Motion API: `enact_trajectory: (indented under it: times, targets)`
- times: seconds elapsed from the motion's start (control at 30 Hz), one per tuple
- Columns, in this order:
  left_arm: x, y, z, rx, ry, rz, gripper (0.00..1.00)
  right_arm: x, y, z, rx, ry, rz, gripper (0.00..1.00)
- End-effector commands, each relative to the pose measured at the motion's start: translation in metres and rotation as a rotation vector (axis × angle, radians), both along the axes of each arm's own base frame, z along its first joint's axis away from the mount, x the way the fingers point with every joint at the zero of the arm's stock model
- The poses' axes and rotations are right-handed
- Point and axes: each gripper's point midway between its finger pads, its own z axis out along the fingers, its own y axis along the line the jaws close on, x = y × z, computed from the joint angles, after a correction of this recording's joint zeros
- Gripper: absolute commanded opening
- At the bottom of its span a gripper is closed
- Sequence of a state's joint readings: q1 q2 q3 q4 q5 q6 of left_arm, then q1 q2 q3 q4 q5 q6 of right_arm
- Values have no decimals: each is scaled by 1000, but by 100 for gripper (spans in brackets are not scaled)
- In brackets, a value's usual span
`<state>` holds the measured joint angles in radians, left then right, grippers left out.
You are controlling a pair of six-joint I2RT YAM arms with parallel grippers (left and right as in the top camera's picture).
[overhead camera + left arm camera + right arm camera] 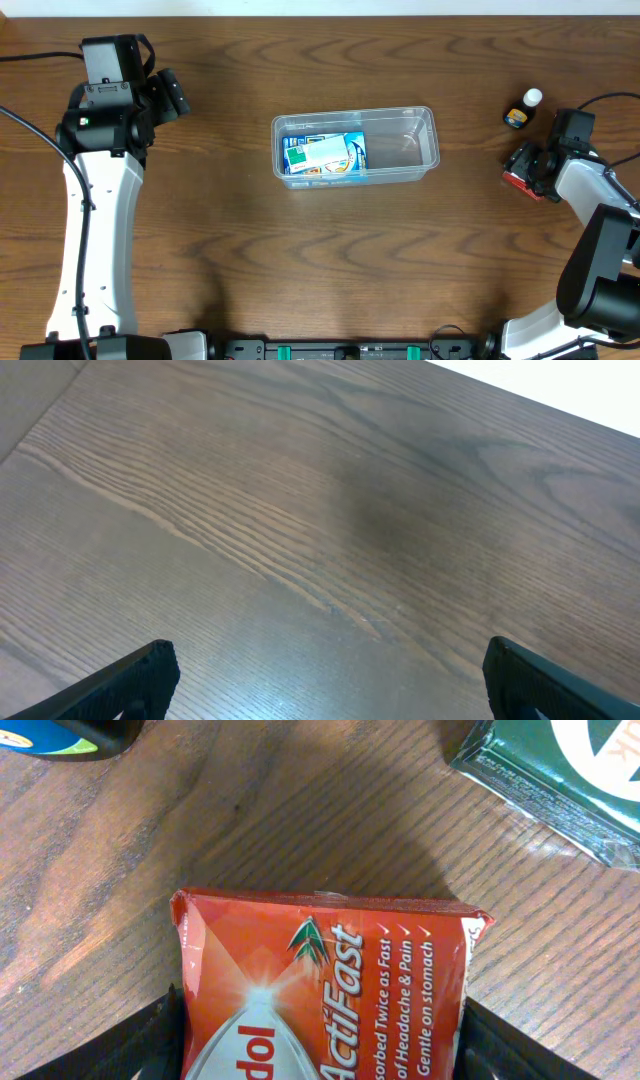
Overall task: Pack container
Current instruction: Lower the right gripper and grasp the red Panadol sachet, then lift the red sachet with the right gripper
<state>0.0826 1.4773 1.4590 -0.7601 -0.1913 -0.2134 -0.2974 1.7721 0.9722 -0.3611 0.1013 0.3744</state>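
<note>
Right fingers (150, 1042) press against both sides of a red ActiFast box (320, 990) lying on the counter (300, 810) near its right edge. My left fingers (140, 675) are spread wide above bare wood at far left. I see the container (415, 140) mid-counter, well apart from both, a blue box (325, 155) in its left end.

Stretches the left arm (95, 220) up the left side, left gripper (330, 680) spread wide, holding nothing; bends the right arm (590, 185) at the right edge, right gripper (320, 1038) angled downward, fingers (150, 1040) pressed against both sides of a red pack (320, 970).
</note>
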Motion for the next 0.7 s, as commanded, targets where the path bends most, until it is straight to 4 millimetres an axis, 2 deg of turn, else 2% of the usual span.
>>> enact_trajectory:
  times: [0.0,0.2,0.33,0.53,0.67]
  targets:
    - [-1,3,1,3,-3,22,98,-4,0,-5,8,14,-9,77]
    - [-1,3,1,3,-3,22,98,-9,3,-1,17,31,-5,78]
    - [-1,3,1,3,-3,22,98,-11,11,15,10,16,16,78]
    - [-1,3,1,3,-3,22,98,-9,30,66,-21,-79,81,75]
    - [-1,3,1,3,-3,22,98,-7,57,110,-49,-178,165,72]
